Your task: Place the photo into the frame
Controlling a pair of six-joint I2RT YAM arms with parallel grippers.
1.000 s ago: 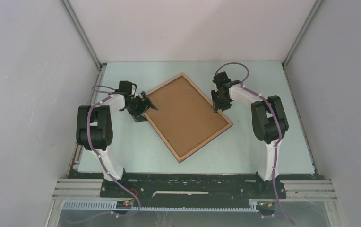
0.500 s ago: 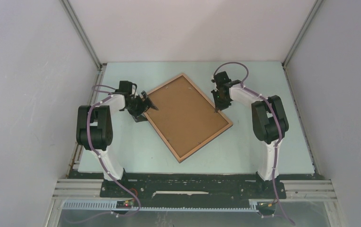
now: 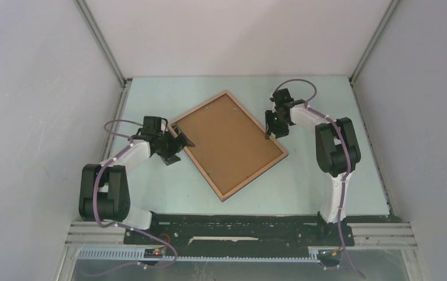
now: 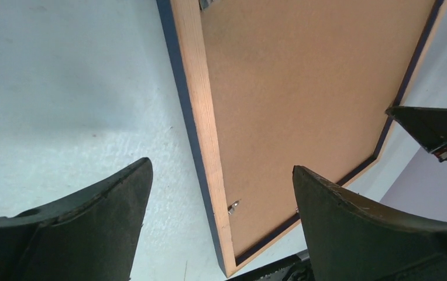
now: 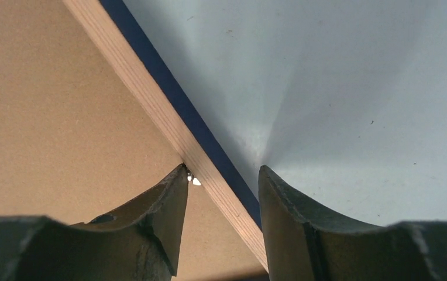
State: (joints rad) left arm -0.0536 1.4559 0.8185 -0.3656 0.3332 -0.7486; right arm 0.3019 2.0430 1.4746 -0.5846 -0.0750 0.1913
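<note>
Photo: the photo (image 3: 230, 140) lies inside the frame with its plain brown board back turned up; the printed side cannot be seen.
Frame: the frame (image 3: 255, 177) lies flat on the worktop (image 3: 180, 193), turned diagonally, about in the middle between the two arms. Its wood face is up and its navy side shows along the outer edges.
Metal tab: a small metal tab (image 5: 193, 180) sits at the inner edge of the right rail, on the board.
Right tool: the right tool (image 5: 221, 172) stands over the right rail of the frame. One finger tip is at the inner edge beside the tab and the other is over the worktop, outside the navy edge. The fingers are partly apart and they clamp nothing.
Left tool: the left tool (image 4: 221, 167) is spread wide over the left rail, one finger above the worktop and one above the board. It has hold of nothing.
Change, frame and photo: they lie in the same place and at the same angle as a second ago.
Change, left arm: the left arm (image 3: 101, 193) has swung outward and nearer to its base; its tool is now a little nearer along the same rail.
Change, right arm: the right arm (image 3: 335, 146) has hardly moved; its tool is almost at the same spot on the rail.
</note>
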